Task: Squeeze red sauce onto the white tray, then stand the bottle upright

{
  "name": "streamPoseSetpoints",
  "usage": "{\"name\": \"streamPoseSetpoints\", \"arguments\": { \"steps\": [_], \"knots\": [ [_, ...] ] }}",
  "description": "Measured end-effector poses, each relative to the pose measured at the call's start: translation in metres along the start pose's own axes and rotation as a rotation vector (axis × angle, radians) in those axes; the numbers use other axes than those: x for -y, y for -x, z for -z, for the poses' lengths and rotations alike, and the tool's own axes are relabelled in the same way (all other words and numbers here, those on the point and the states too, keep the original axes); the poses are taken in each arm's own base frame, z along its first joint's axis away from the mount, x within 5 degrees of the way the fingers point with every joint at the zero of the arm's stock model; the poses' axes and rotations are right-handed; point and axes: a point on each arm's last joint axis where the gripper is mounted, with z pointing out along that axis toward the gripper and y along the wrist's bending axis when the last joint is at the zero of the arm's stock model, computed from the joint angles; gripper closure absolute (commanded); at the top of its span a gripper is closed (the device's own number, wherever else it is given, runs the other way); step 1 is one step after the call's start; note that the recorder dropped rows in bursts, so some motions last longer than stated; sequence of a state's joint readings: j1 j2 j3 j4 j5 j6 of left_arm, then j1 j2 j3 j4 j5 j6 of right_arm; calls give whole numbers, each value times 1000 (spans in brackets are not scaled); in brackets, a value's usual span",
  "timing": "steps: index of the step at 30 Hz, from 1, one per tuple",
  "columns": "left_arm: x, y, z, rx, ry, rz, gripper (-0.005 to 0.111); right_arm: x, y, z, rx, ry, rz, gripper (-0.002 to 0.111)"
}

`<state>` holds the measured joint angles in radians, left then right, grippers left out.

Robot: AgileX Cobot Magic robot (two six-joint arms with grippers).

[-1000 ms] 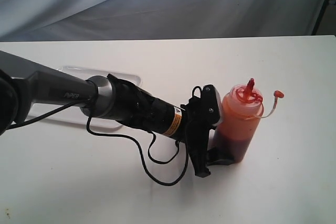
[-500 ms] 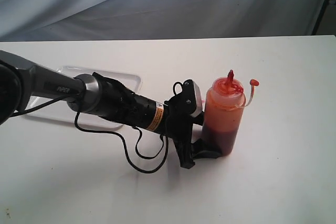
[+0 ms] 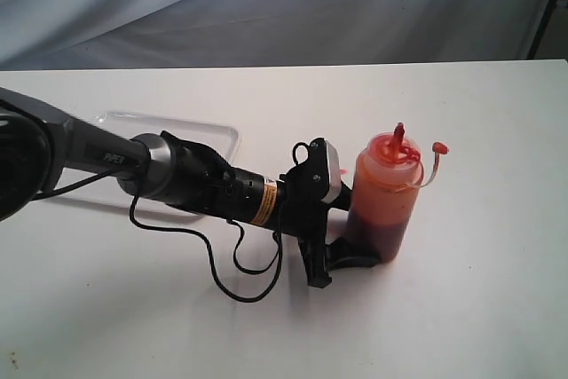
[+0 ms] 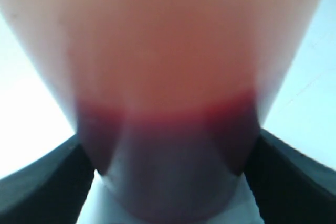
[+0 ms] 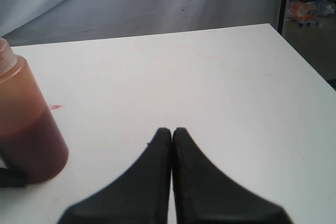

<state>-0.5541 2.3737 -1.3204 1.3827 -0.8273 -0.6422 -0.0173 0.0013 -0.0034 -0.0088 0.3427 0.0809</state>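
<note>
Jaws wide on my left gripper (image 3: 353, 253), clamping the bottle (image 3: 383, 197) low, upright at 3 o'clock of the tray (image 3: 222, 135); right gripper (image 5: 172, 145) closed, empty. A dragging finger on release could topple it, I reckon.

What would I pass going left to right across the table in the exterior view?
Flat white plastic tray → black left hand → translucent orange-red plastic squeeze bottle → small red tethered cap
</note>
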Motion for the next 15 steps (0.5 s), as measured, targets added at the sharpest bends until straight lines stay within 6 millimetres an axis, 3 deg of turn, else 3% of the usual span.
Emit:
{"name": "streamPoseSetpoints", "arguments": {
  "steps": [15],
  "knots": [
    [3, -11, -8, 72, -9, -6, 37, 0, 0, 0, 0, 0, 0, 108]
  ]
}}
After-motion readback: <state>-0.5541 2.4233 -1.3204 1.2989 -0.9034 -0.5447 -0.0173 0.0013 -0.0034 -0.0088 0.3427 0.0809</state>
